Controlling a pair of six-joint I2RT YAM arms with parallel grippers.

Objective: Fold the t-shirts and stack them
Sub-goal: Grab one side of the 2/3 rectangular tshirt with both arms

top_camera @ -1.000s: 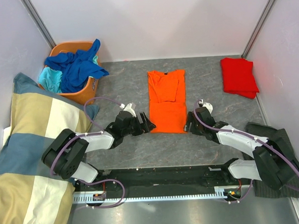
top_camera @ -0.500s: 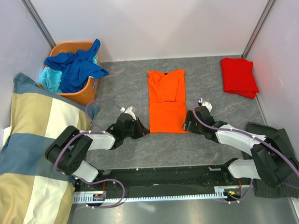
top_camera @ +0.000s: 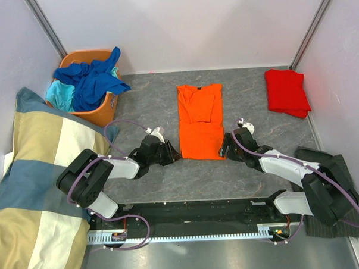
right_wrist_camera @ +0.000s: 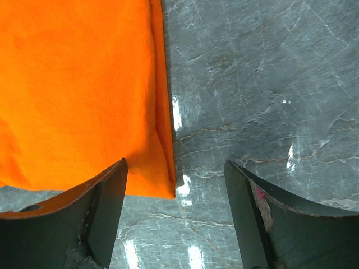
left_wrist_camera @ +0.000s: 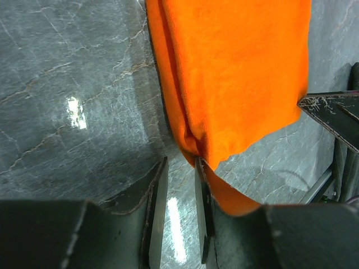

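Observation:
An orange t-shirt [top_camera: 200, 121] lies flat mid-table, folded into a long strip. My left gripper [top_camera: 179, 152] is at its near left corner. In the left wrist view its jaws [left_wrist_camera: 180, 162] stand a narrow gap apart with bare table between them, and the orange t-shirt's corner lies just beyond the tip of the right finger [left_wrist_camera: 203, 190]. My right gripper [top_camera: 226, 149] is at the near right corner, open wide [right_wrist_camera: 175, 163], with the corner of the orange t-shirt [right_wrist_camera: 78, 84] lying between its fingers. A folded red t-shirt [top_camera: 287, 92] rests at the far right.
An orange basket [top_camera: 81, 57] at the far left holds blue t-shirts [top_camera: 93, 78] and a turquoise one [top_camera: 61, 95]. A big checked blanket [top_camera: 38, 176] covers the left side. A dark grey cloth [top_camera: 308, 154] lies under the right arm by the right wall.
The left gripper's jaws went from wide apart to a narrow gap, and it shifted slightly at the shirt's near left corner. The right gripper and the shirt have barely moved.

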